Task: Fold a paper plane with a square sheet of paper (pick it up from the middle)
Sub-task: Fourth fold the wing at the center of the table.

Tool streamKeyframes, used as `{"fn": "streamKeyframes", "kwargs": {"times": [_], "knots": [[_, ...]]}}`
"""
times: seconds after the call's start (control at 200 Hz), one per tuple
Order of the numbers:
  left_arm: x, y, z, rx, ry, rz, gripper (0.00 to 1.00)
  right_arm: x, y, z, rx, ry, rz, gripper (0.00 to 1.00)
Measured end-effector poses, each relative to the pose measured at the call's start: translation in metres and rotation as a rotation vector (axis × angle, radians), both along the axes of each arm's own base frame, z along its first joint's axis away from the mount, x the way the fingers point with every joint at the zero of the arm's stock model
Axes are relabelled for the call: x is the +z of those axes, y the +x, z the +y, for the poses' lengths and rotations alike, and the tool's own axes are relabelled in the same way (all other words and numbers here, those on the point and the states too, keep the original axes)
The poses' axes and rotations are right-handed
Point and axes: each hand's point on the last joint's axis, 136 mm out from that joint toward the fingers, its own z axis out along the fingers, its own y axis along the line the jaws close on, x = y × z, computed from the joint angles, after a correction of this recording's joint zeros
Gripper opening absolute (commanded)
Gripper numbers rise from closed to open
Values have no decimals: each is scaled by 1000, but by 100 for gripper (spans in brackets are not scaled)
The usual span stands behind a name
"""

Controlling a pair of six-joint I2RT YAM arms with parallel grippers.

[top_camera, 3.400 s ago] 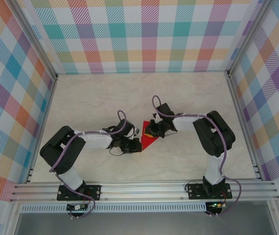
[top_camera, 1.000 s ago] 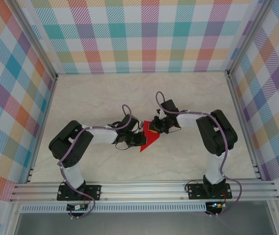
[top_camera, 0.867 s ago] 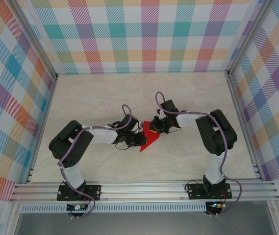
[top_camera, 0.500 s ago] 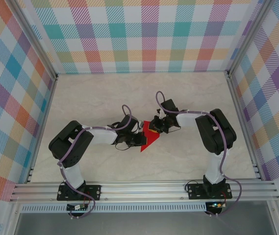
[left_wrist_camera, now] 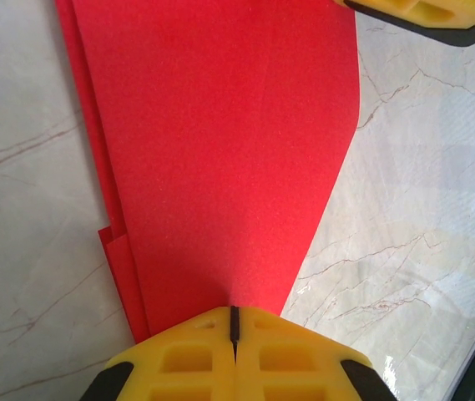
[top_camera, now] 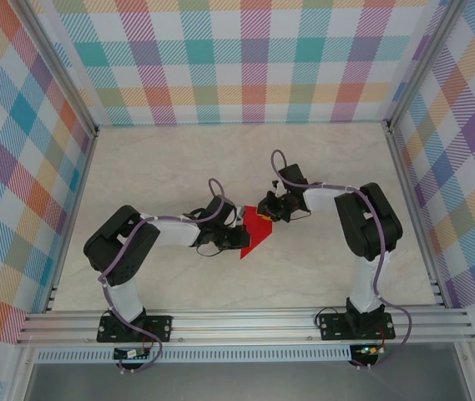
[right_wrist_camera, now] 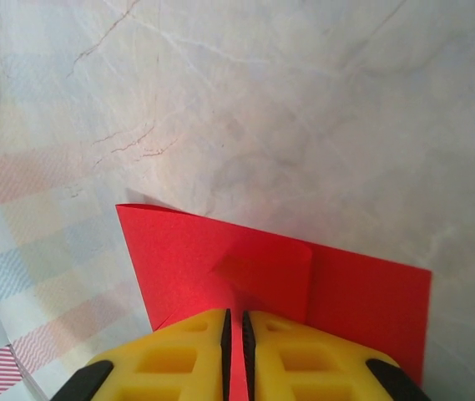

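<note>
I am watching the middle of the top view. Nearest to me, the left fingers (left_wrist_camera: pixel 262 330) are gripping, fully closed, the folded red paper (top_camera: pixel 254 239), which is lying on the table (top_camera: pixel 162 167). Just above, the right fingers (right_wrist_camera: pixel 280 330) are slightly open over its upper part.

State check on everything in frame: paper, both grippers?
red paper: partly folded, layered edges showing, not yet a plane; gripped at one end.
left gripper: shut on red paper at its narrow end.
right gripper: slightly open over red paper, a red sliver showing between the fingers.
</note>
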Motion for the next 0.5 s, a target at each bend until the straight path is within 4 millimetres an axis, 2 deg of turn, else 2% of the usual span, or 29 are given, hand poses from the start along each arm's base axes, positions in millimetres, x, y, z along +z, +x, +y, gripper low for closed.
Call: {"fn": "streamKeyframes", "kwargs": {"times": [0.375, 0.5], "knots": [[0, 0, 0, -6, 2, -4, 0, 0, 6, -2, -8, -20, 10, 18], [0, 0, 0, -8, 2, -6, 0, 2, 17, -9, -33, -30, -7, 19]]}}
